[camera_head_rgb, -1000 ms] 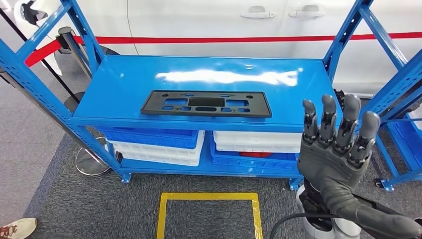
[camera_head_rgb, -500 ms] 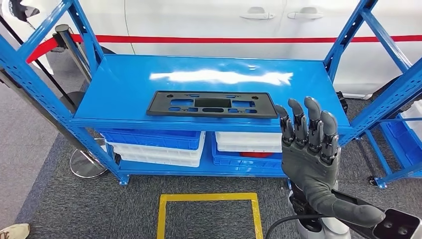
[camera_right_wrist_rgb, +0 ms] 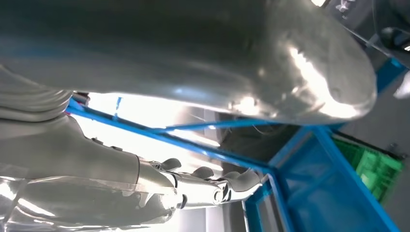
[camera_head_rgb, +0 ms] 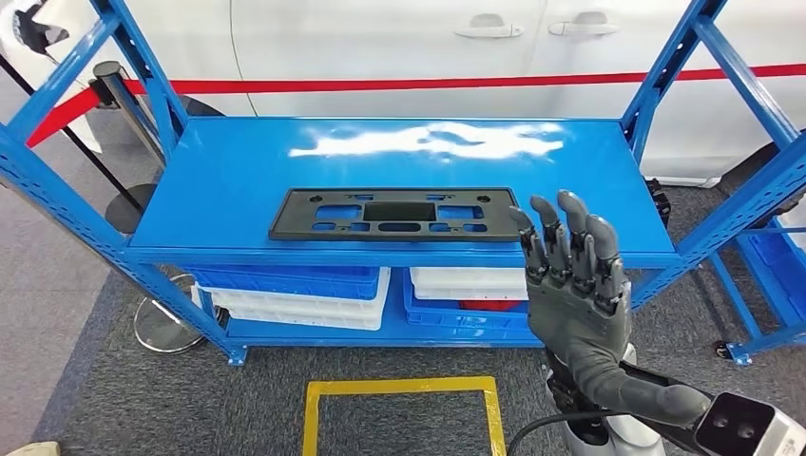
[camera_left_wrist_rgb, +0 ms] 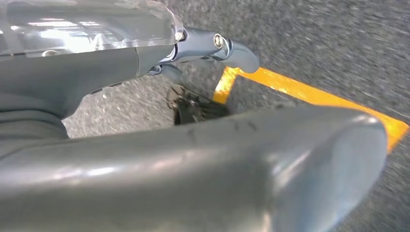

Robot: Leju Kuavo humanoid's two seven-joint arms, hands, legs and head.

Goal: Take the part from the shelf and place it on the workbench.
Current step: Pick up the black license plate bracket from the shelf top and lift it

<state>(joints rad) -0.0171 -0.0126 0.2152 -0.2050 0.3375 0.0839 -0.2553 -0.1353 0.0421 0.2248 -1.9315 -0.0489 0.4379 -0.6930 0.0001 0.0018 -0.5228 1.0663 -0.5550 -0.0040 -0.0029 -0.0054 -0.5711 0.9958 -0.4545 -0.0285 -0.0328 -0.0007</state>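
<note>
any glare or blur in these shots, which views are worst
Head view: sharp, with a white glare streak along the back of the blue shelf top; the black part and right hand read clearly. Left wrist view: the left hand is soft from closeness, the floor streaked. Right wrist view: blown-out brightness behind the blue frame.

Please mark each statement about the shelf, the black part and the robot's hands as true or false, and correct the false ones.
1. The black part lies flat on the blue shelf. True.
2. The right hand grips the part. False: it is raised with fingers apart, holding nothing.
3. Blue and white bins sit under the shelf top. True.
4. The yellow floor marking is a filled circle. False: it is a rectangular outline.
5. The left hand hangs above the floor. True.
</note>
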